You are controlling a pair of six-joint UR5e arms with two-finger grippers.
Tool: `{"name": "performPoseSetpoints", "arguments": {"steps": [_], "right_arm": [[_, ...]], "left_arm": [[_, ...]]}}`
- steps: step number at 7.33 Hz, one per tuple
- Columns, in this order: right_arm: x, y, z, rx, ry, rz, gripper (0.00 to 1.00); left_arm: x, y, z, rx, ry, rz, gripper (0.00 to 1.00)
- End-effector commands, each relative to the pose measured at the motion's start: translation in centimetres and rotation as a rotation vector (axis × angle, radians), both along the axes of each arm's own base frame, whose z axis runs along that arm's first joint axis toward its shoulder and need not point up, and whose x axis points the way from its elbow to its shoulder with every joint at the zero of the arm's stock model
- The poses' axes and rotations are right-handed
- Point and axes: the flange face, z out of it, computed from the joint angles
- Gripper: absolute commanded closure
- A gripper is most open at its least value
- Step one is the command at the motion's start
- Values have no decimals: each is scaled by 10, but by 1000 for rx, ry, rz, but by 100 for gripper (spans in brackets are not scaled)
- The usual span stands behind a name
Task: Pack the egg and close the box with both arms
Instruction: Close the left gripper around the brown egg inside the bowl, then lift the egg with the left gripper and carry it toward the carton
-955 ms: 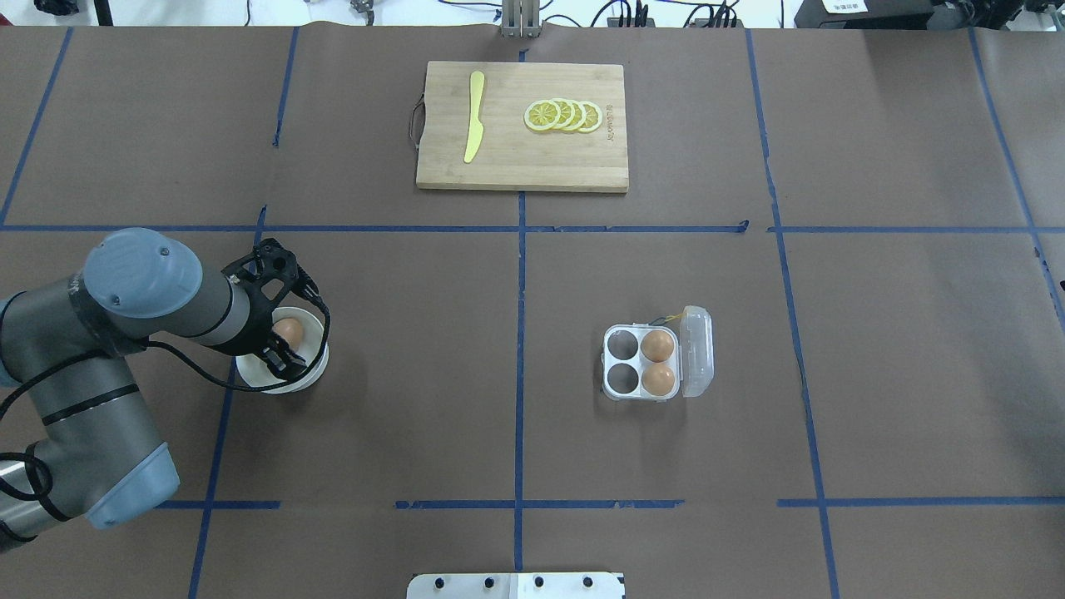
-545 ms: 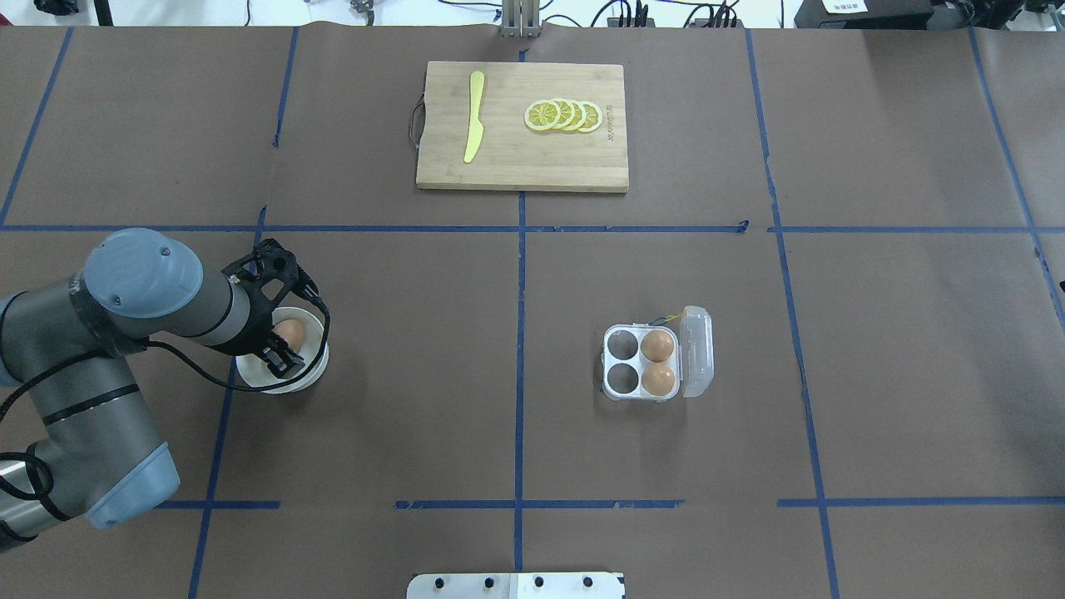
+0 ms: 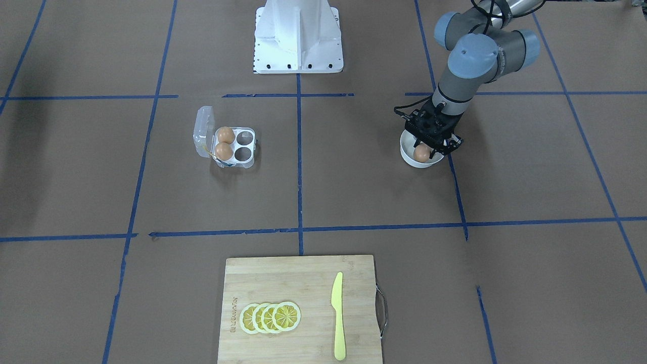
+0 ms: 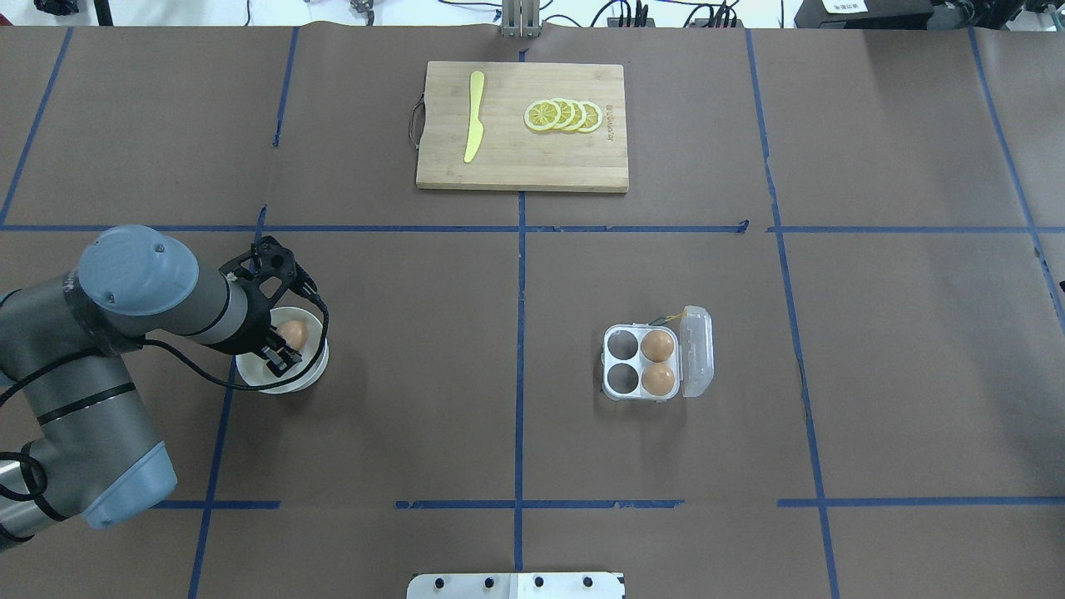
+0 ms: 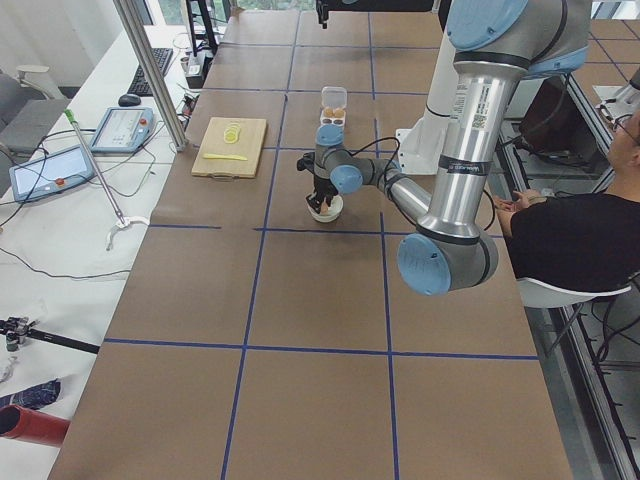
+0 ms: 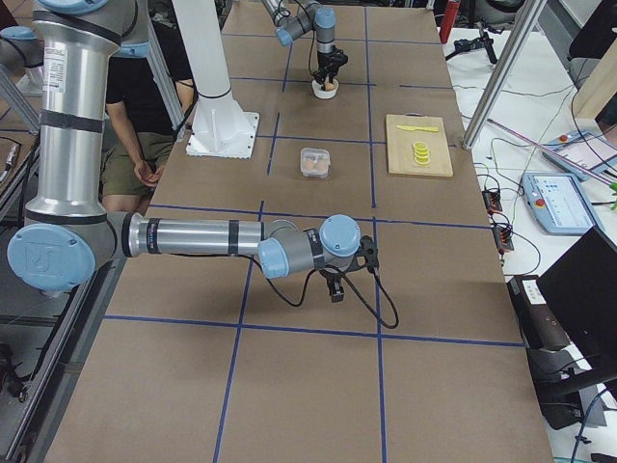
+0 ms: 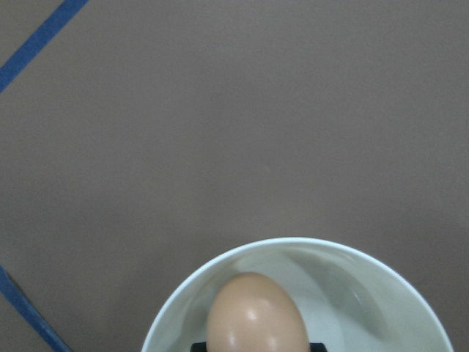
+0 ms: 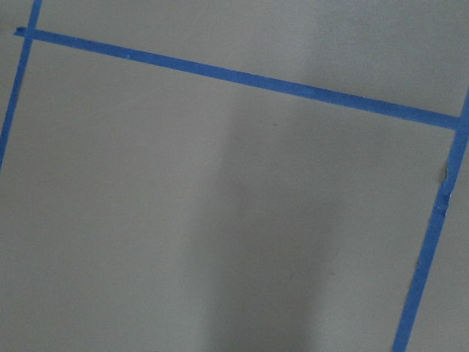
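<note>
A tan-brown egg [image 4: 293,333] sits between my left gripper's black fingers inside a round white bowl [image 4: 312,370] at the table's left. My left gripper [image 4: 284,343] is shut on this egg; the left wrist view shows the egg [image 7: 256,315] low over the bowl [image 7: 410,293], with black pads at both its sides. The clear four-cell carton [image 4: 621,378] stands open right of centre, its lid [image 4: 697,349] folded to the right. Two eggs [image 4: 657,344] fill its right cells; the left cells are empty. My right gripper [image 6: 335,291] is open.
A wooden cutting board [image 4: 516,158] lies at the far centre with a yellow knife [image 4: 474,116] and several lemon slices [image 4: 564,115]. The white pedestal [image 3: 298,35] stands at the robot's side. Brown paper with blue tape lines covers the table.
My left arm has hardly moved. The egg between its fingers has moved a little to the right in the bowl. The carton has not moved.
</note>
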Motion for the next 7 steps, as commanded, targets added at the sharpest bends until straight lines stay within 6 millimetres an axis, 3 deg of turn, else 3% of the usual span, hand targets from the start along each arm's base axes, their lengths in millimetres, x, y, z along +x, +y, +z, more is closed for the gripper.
{"name": "performPoseSetpoints", "arguments": {"steps": [1,4,6,7], "right_arm": [[0,0,0,2,0,0,0],[0,0,0,2,0,0,0],[-1,0,0,2,0,-2,0],[-1,0,-1,3,-2,-2,0]], "left_arm": [[-8,2,-14,2,21,-5,100],[-35,11,-66,-5,13,-28,100],[-20,7,-99,-73,68,-101,100],[-7,1,-125,-100,80,-126,100]]}}
